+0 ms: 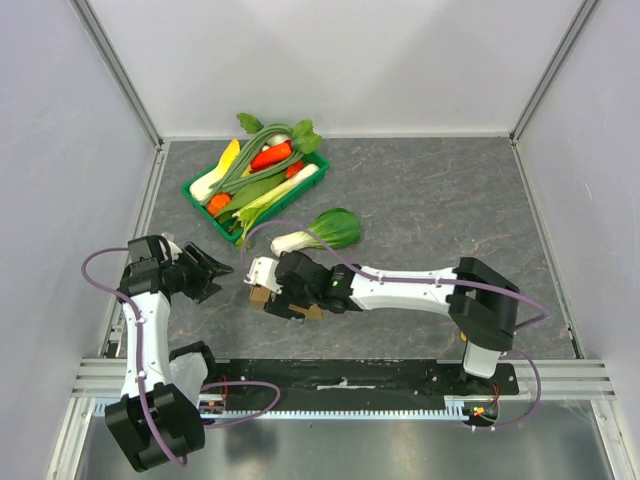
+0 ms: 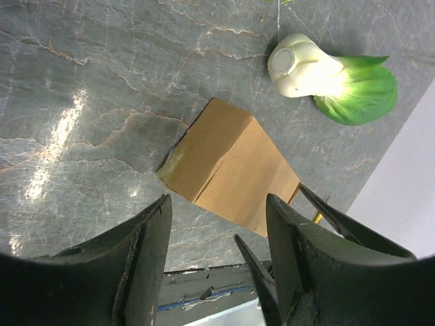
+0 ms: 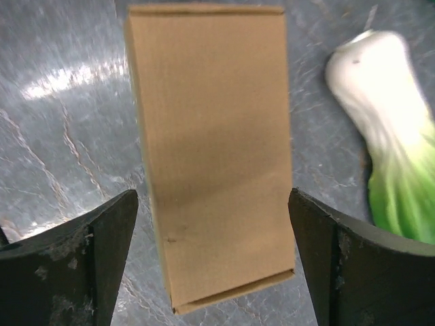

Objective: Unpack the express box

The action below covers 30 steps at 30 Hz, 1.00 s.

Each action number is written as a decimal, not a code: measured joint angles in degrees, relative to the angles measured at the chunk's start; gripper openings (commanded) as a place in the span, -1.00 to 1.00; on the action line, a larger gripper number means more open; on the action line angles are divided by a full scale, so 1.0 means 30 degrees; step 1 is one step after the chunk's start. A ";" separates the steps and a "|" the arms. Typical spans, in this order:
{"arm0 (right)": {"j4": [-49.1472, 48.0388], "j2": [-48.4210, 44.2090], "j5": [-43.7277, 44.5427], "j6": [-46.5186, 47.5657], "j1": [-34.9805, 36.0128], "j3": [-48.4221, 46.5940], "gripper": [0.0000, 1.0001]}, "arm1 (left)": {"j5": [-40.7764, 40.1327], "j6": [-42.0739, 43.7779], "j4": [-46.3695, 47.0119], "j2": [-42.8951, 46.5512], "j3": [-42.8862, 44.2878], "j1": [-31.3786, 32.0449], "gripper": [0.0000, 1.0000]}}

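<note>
Here, in the top view, the express box (image 1: 260, 297) lies flat on the table (image 1: 430, 200), near the front edge and just in front of the bok choy (image 1: 325, 232). Its long axis runs left to right, dipping slightly toward the right. The right gripper (image 1: 272, 296) covers its middle, so only brown patches show at either end. The left gripper (image 1: 222, 278) points at the box's left end from nearby, apart from it. A green tray (image 1: 192, 190) of vegetables sits well behind.

In the left wrist view, the box (image 2: 228, 166) is seen corner-on, plain brown cardboard with two faces meeting at a crease and a short slit in the middle. A pale scrap of tape marks its nearest corner. The left gripper (image 2: 217, 272) has its jaws parted with the box's near end and table showing between them.

In the right wrist view, the box (image 3: 214, 149) points straight away from the camera, lengthwise between the fingers (image 3: 102, 251). It is unmarked, with flap edges showing at both ends. The right gripper (image 3: 212, 200) stands wide, straddling the box. There is a clear gap on one side, and contact on the other cannot be told.
</note>
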State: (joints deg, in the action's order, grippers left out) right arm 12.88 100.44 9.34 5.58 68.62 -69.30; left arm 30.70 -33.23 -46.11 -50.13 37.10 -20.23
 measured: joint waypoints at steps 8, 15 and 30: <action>0.0729 0.2718 -0.0801 0.1508 -0.0459 -0.1421 0.96 | -0.0007 -0.0095 0.0058 -0.0415 0.0000 0.0000 0.27; 0.0306 0.3140 -0.0809 0.1552 -0.0911 -0.1705 0.67 | 0.0000 -0.0073 0.0131 -0.1137 0.0080 0.0000 0.27; 0.2324 0.0022 -0.2149 -0.6492 -0.2783 0.0670 0.49 | -0.0204 -0.0969 0.2273 -0.2375 0.0007 0.4590 0.27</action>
State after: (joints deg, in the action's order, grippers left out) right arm 19.86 100.51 2.90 -13.89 60.27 -67.29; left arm 30.09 -36.14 -39.29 -57.25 37.12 -6.46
